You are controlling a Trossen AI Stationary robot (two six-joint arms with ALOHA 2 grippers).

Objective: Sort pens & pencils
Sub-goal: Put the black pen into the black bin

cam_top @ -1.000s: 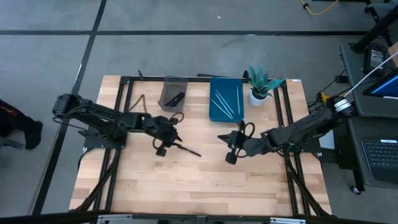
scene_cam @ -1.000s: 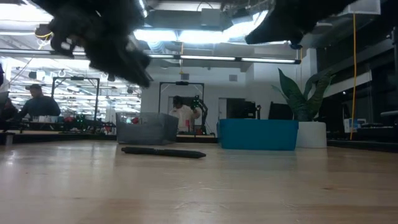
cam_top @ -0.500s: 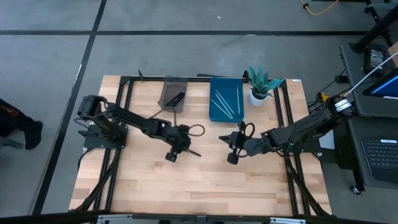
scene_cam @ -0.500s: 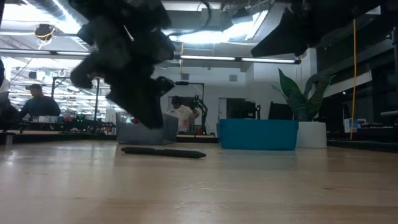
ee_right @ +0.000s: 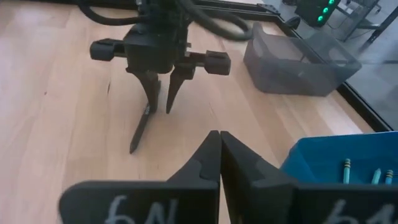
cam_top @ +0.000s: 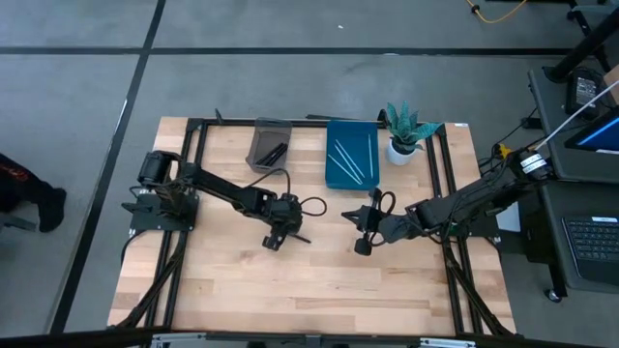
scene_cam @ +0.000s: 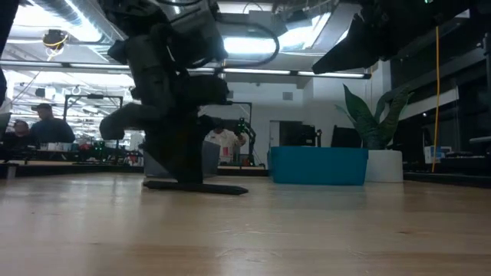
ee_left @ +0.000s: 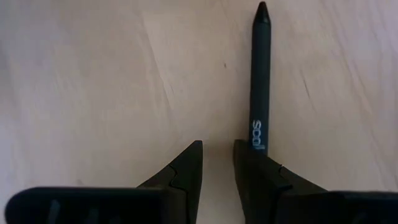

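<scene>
A black pen (ee_left: 261, 74) lies flat on the wooden table, near its middle (cam_top: 302, 237). My left gripper (ee_left: 217, 149) points steeply down right at the pen's middle, open by a narrow gap with only bare wood in it. The pen runs out from under one finger (ee_left: 255, 162), beside the gap. The right wrist view shows the same gripper (ee_right: 158, 111) and pen (ee_right: 138, 134). My right gripper (cam_top: 361, 246) hovers shut, holding nothing, right of the pen (ee_right: 219, 140). My left gripper has one fingertip (ee_right: 149, 107) standing over the pen's middle (ee_left: 256, 134), coming from above. The finger itself hides the spot, so I cannot tell whether it touches the pen. The pen lies flat on the table, outside the gap between the fingers.
A grey bin (cam_top: 269, 145) with black pens and a blue tray (cam_top: 338, 172) with pale teal pencils (cam_top: 350, 155) stand at the far edge. A potted plant (cam_top: 406, 130) stands right of the tray. Bare wood stretches toward the near edge.
My left gripper has gone toward the table's right edge and down to the black pen's middle, tipping from a shallow slant to steeply downward. The pen has stayed lying where it was.
</scene>
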